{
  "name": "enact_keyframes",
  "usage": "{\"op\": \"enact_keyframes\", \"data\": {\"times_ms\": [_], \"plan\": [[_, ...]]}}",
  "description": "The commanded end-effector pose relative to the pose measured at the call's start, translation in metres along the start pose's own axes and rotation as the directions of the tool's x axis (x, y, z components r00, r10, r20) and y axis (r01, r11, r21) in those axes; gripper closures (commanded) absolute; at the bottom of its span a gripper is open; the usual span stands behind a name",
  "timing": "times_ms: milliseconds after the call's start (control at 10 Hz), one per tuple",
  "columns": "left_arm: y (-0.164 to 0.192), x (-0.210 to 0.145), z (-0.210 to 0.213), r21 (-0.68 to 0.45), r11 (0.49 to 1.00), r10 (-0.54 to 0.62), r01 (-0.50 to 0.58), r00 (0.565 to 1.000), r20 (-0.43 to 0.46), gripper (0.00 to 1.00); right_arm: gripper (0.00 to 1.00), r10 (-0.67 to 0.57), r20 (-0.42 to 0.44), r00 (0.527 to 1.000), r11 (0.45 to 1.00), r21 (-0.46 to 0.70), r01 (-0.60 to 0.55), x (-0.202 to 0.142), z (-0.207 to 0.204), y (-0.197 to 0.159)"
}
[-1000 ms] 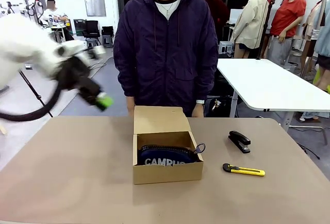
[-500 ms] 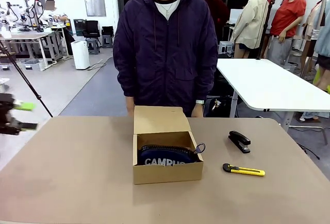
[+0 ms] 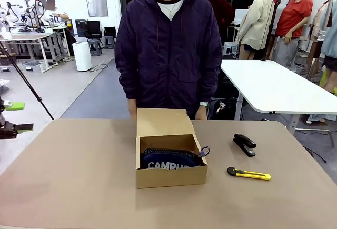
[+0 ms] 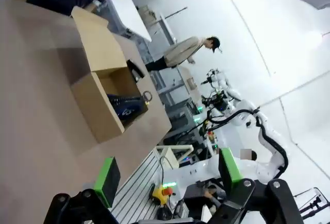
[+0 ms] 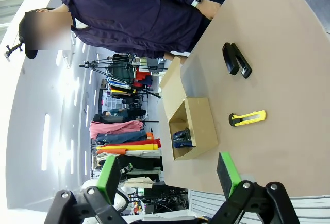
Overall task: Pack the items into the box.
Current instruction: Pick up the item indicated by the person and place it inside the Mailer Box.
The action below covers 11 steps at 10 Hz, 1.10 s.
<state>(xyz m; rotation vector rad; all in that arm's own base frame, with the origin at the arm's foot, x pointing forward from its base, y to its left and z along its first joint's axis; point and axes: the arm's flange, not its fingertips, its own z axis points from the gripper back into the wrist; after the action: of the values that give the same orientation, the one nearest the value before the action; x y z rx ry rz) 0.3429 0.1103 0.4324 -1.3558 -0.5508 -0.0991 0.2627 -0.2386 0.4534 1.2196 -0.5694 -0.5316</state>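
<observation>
Front view: smooth, matte tan table (image 3: pixel 79 181). At its middle, plain brown cardboard box (image 3: pixel 171 177), rectangular, with flap lid (image 3: pixel 162 122) open and standing at the far side. Inside, soft navy pouch (image 3: pixel 168 159) with ribbed zip edge, white CAMPUS lettering and a small loop at its right end. On the bare table right of the box, apart from it: small black wedge-shaped stapler (image 3: pixel 245 145); nearer, slim yellow-and-black utility knife (image 3: pixel 249 174). Spread wide, green pads holding nothing: left tool (image 4: pixel 167 175), past the table's left edge, and right tool (image 5: pixel 167 175), well back from the items.
</observation>
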Motion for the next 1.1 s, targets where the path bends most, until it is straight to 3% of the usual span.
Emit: {"op": "enact_keyframes", "data": {"times_ms": [0,1000], "plan": [[-0.0048,0.0006,0.0069,0.020,1.000,0.007,-0.007,1.000,-0.017,0.00,0.00,0.016,0.005,1.000,1.000,0.022,-0.017,0.0023,0.0001,0.0026],[-0.0048,0.0006,0.0069,0.020,1.000,0.007,-0.007,1.000,-0.017,0.00,0.00,0.016,0.005,1.000,1.000,0.022,-0.017,0.0023,0.0001,0.0026]]}}
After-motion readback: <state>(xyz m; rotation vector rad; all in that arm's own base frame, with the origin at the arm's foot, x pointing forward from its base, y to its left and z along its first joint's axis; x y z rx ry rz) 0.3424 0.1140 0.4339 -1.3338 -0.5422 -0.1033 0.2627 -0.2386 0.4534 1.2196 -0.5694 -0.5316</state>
